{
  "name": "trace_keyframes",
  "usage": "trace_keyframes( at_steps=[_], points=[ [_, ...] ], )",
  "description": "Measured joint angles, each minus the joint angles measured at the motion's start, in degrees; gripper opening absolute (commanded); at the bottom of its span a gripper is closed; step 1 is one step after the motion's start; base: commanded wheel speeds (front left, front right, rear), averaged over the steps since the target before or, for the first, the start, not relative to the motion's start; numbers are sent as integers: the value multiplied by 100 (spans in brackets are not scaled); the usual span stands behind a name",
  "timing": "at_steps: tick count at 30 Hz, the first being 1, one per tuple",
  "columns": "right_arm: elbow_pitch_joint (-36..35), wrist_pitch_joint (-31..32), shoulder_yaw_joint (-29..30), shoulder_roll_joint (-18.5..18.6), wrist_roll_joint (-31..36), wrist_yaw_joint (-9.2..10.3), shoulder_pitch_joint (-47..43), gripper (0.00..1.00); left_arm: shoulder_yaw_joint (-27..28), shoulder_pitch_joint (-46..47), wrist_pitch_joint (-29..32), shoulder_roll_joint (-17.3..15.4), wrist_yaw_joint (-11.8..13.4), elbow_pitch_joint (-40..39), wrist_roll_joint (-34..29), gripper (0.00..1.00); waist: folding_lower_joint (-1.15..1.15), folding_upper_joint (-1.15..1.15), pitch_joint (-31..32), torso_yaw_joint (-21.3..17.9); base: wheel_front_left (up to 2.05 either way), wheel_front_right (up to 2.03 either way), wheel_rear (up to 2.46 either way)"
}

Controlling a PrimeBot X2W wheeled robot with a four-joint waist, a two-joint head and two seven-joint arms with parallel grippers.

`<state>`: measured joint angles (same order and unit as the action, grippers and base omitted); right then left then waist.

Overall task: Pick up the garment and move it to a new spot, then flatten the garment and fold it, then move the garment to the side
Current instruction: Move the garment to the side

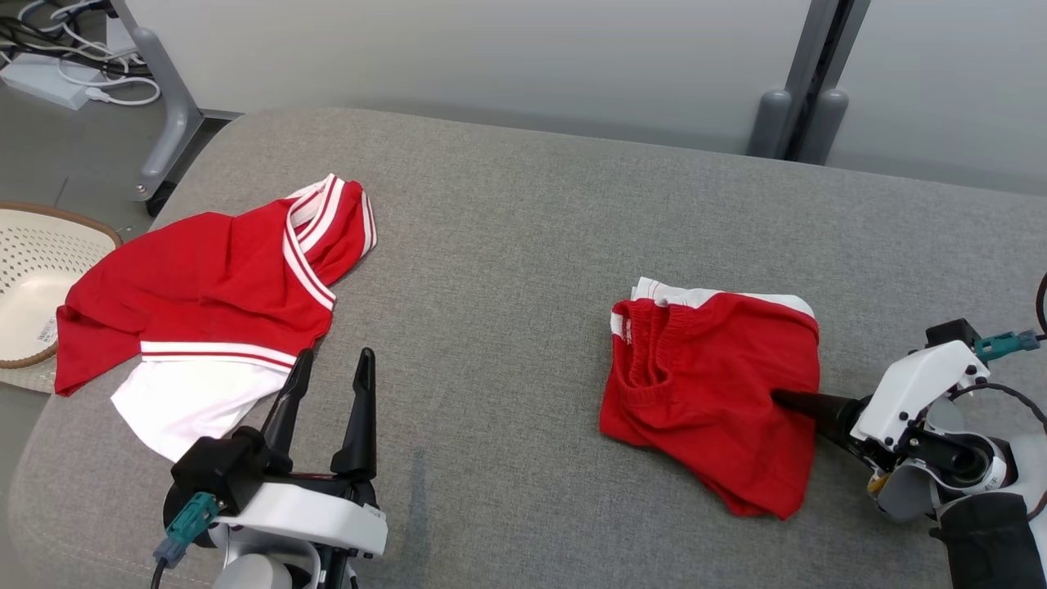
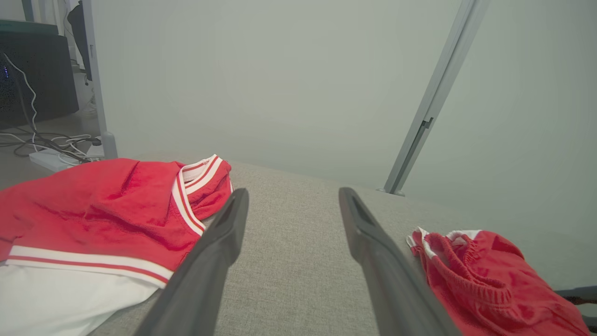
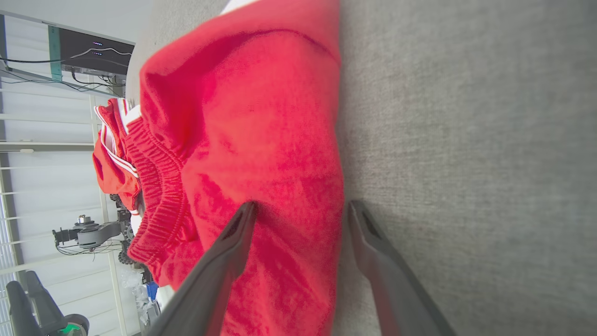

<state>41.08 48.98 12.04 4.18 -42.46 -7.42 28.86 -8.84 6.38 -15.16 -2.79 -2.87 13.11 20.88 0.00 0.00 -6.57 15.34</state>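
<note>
The garment, a pair of red shorts (image 1: 712, 401) with an elastic waistband and white trim, lies folded on the right of the grey padded surface (image 1: 507, 245). My right gripper (image 1: 779, 398) is open at its right edge. In the right wrist view (image 3: 302, 206) one finger lies over the red cloth (image 3: 261, 140) and the other over the grey fabric beside the hem. At the lower left my left gripper (image 1: 335, 355) stands open and empty, with nothing between its fingers (image 2: 293, 192). The shorts (image 2: 485, 280) show at its lower right.
A second garment, a red and white top (image 1: 204, 286), lies crumpled at the left, just beyond my left fingertips (image 2: 93, 219). A cream perforated basket (image 1: 33, 270) sits off the left edge. Cables (image 1: 74, 74) and grey partition posts (image 1: 785, 123) stand behind.
</note>
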Motion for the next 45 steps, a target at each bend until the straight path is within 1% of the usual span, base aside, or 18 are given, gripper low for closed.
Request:
trace_keyframes(
  at_steps=[5, 6, 7, 8, 9, 10, 11, 12, 20, 25, 28, 33, 37, 43, 45],
  points=[
    [126, 34, 114, -62, 21, -1, 148, 100, -10, 15, 0, 1, 19, -13, 25, 100, 0, 0, -50, 30, 0, 0, 0],
    [155, 33, 123, -74, 21, -1, 181, 90, -11, 23, 0, 0, 20, -15, 26, 100, 0, 0, -60, 32, 0, 0, 0],
    [187, 30, 130, -86, 23, 0, 214, 67, -11, 31, 0, -1, 26, -16, 26, 100, 0, 0, -69, 33, 0, 0, 0],
    [208, 22, 131, -91, 37, 0, 236, 49, -18, 43, 0, 0, 38, -16, 29, 100, 0, 0, -76, 35, 0, 0, 0],
    [236, 23, 130, -93, 51, 0, 249, 41, -22, 55, 0, 1, 40, -16, 33, 100, 0, 0, -80, 35, 0, 0, 0],
    [266, 27, 134, -97, 54, -1, 259, 26, -25, 68, 0, 0, 41, -16, 33, 100, 0, 0, -84, 34, 0, 0, 0],
    [290, 41, 135, -101, 56, -1, 268, 6, -27, 79, 0, 0, 42, -15, 33, 100, 0, 0, -86, 34, 0, 0, 0],
    [327, 45, 132, -103, 63, 0, 288, 0, -31, 86, 0, 0, 43, -15, 33, 100, 0, 0, -86, 33, 0, 0, 0],
    [347, 99, 165, -123, 0, 0, 388, 0, -30, 87, 0, 0, 49, -1, 41, 100, 0, 0, -35, 8, 0, 0, 0],
    [-25, 182, 9, -102, -186, -1, 407, 0, -29, 75, 0, 1, 42, 3, 36, 100, 0, 0, 44, -69, 0, 0, 0],
    [-309, 248, -80, 120, -255, 0, 359, 0, -25, 38, 0, 0, 38, 2, 21, 100, 0, 0, 76, -149, 0, 0, 0],
    [-750, 503, -419, 509, -320, -1, 322, 0, -13, 18, 0, -1, 14, 7, -33, 100, 0, 0, 72, -357, 0, 0, 0],
    [-922, 659, -641, 858, -372, 0, 365, 0, -23, 46, 0, 2, -9, 0, -82, 100, 0, 0, 4, -564, 0, 0, 0],
    [-1116, 713, -1077, 1406, -401, 0, 781, 0, -36, 237, 0, -2, -30, -26, -163, 100, 0, 0, -290, -841, 0, 0, 0],
    [-1141, 694, -1207, 1567, -502, -1, 949, 0, -49, 355, 0, 3, -34, -52, -165, 100, 0, 0, -439, -914, 0, 0, 0]
  ],
)
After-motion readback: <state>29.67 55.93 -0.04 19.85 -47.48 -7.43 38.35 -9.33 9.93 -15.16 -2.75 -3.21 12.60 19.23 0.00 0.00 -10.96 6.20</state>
